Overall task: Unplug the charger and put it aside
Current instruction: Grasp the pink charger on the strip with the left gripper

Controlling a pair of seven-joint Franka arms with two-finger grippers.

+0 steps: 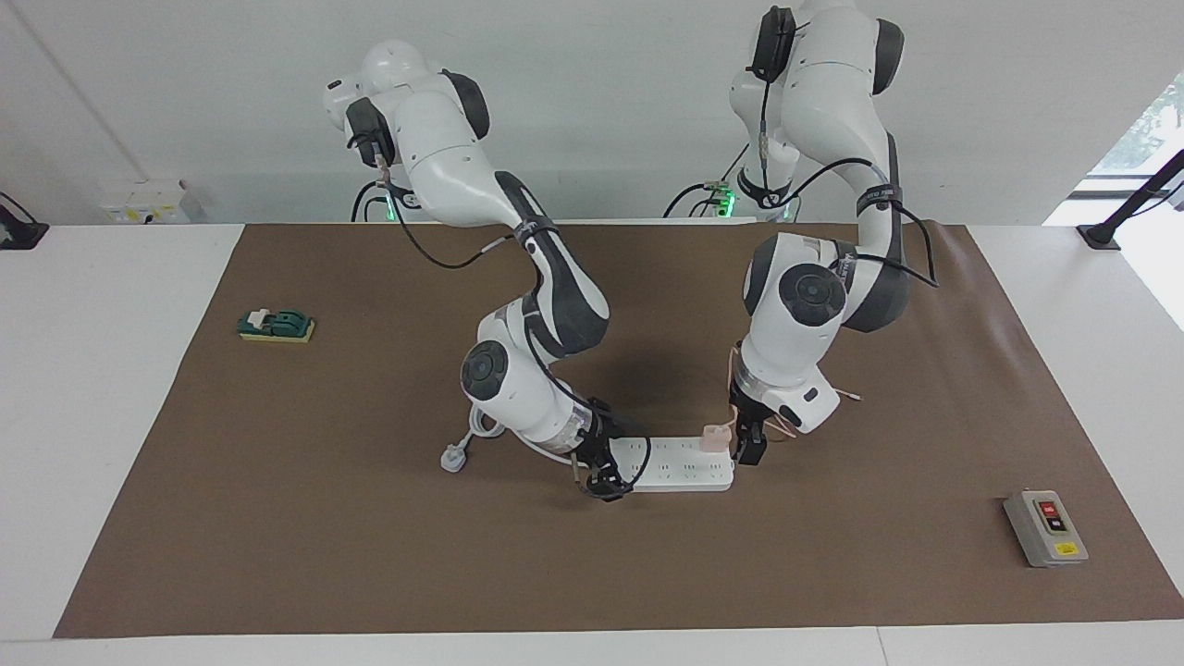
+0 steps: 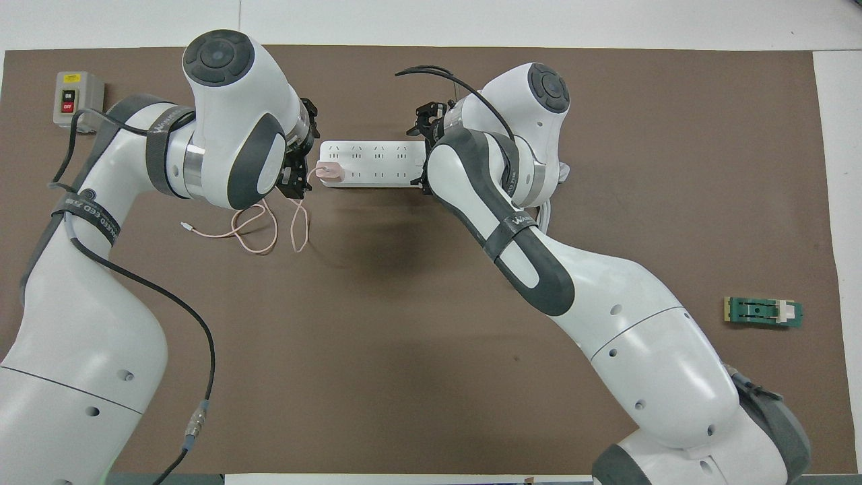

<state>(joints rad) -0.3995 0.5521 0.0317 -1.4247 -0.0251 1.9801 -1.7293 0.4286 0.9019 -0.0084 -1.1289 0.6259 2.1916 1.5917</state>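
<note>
While my left claw hangs low just beside the end of the power strip that points toward my left arm's side of the table, the charger sits plugged into the last socket at that same end, on the row nearer to me. It is a small pink cube standing up from the strip's top face, and I have not yet touched it. My left claw is spread as wide as it goes and holds nothing.

What matters for the reach is direction: the charger lies sideways from my left claw, along the strip's long axis and toward my right arm. That axis runs across the table from one arm's end to the other. I judge a short slide inward along it would bring my fingers to either side of the cube.

Its thin pink cable leaves the cube toward my left arm's end and loops loosely on the brown mat, nearer to me than the strip. It passes under my left wrist, so I should mind snagging it.

My right claw is down at the strip's other end, apparently bracing it; whether its fingers pinch I cannot tell.
</note>
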